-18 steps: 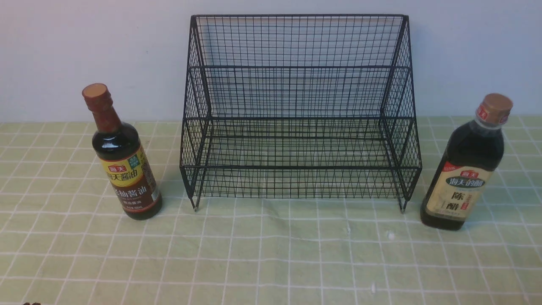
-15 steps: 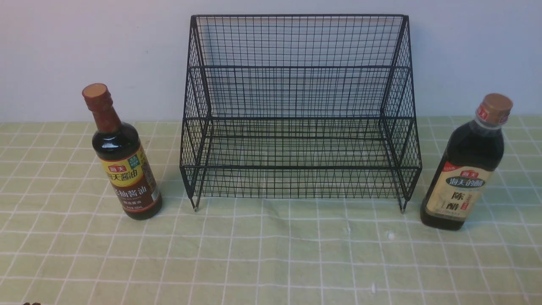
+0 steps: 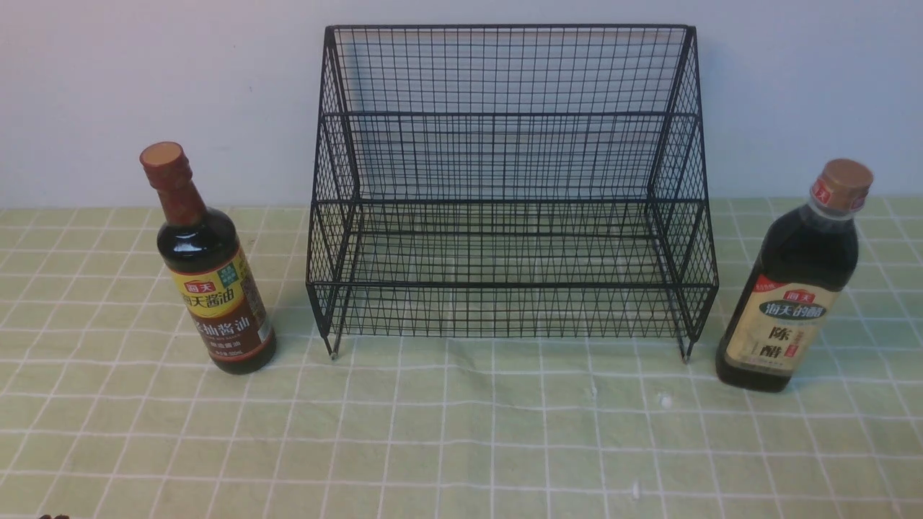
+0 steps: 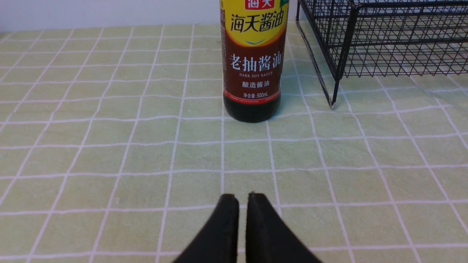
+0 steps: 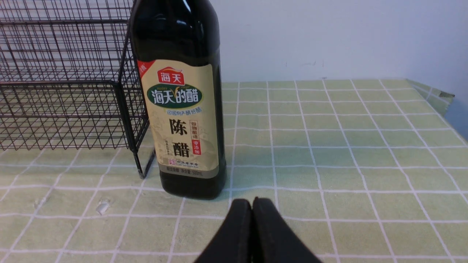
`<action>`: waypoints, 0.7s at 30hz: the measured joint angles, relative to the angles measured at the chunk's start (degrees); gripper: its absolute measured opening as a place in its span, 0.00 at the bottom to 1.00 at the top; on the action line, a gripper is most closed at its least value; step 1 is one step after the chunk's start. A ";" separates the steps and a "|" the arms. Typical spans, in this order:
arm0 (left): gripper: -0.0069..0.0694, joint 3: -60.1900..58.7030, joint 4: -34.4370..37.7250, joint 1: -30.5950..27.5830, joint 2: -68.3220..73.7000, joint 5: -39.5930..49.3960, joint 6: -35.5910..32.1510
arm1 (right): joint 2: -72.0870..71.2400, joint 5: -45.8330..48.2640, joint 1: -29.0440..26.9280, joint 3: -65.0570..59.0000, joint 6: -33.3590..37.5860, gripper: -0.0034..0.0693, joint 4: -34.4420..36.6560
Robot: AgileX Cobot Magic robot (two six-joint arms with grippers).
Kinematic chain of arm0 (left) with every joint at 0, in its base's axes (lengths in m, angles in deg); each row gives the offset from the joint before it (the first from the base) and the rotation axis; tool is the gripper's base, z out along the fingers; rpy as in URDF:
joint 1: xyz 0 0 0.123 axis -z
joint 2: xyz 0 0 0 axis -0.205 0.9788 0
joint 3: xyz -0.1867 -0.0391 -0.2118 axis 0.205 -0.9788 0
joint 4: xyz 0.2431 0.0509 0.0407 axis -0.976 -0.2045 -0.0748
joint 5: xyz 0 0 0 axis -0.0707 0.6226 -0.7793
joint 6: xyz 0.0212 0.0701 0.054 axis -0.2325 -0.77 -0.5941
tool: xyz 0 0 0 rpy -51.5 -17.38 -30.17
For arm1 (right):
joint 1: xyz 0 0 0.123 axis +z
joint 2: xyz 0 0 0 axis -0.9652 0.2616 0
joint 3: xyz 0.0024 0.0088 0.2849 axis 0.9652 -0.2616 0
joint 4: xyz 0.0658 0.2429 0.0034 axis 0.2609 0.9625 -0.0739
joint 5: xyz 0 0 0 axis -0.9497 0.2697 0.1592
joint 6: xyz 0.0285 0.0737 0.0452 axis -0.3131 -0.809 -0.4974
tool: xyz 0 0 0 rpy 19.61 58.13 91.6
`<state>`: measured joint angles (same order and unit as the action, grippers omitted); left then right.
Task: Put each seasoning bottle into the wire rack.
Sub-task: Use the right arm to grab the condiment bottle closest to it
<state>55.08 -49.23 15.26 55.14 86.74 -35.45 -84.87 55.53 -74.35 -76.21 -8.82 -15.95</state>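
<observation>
Two bottles stand upright on the checked cloth (image 3: 461, 432), both outside the one wire rack (image 3: 505, 285). The slim bottle (image 3: 209, 288) is just beside the rack's left end and the wider bottle (image 3: 793, 288) just beside its right end. Of the two grippers, the right gripper (image 5: 252, 202) has its jaws pressed together, and the left gripper (image 4: 242, 199) seems closed but for a hairline slit. Neither holds anything.

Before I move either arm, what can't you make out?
- Left wrist view: soy sauce bottle neck and cap, cut by frame edge.
- Right wrist view: vinegar bottle neck and cap, same.
- Both wrist views: wire rack top, out of frame.
- Front view: left tool and right tool, out of frame.
</observation>
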 joint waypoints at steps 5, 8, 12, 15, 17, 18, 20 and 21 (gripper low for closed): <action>0.11 0.00 0.00 0.00 0.00 0.00 0.00 | 0.00 0.00 0.00 0.00 0.00 0.03 0.00; 0.11 0.00 0.00 0.00 0.00 0.00 0.00 | 0.00 0.00 0.00 0.00 0.00 0.03 0.00; 0.11 0.00 0.00 0.00 0.00 0.00 0.00 | 0.00 0.00 0.00 0.00 0.00 0.03 0.33; 0.11 0.00 0.00 0.00 0.00 0.00 0.00 | 0.00 -2.74 0.00 -0.14 -0.06 0.03 3.66; 0.11 0.00 0.00 0.00 0.00 0.00 0.00 | 0.00 -7.76 0.00 -0.21 -0.51 0.03 7.74; 0.11 0.00 0.00 0.00 0.00 0.00 0.00 | 0.00 -10.25 0.00 -0.21 -0.80 0.03 9.62; 0.11 0.00 0.00 0.00 0.00 0.00 0.00 | 0.00 -15.24 0.00 -0.21 -1.98 0.03 14.11; 0.11 0.00 0.00 0.00 0.00 0.00 0.00 | 0.00 -16.94 0.00 -0.21 -2.67 0.03 16.53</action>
<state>55.08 -49.23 15.26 55.14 86.74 -35.45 -84.87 38.59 -74.35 -76.42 -11.50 0.57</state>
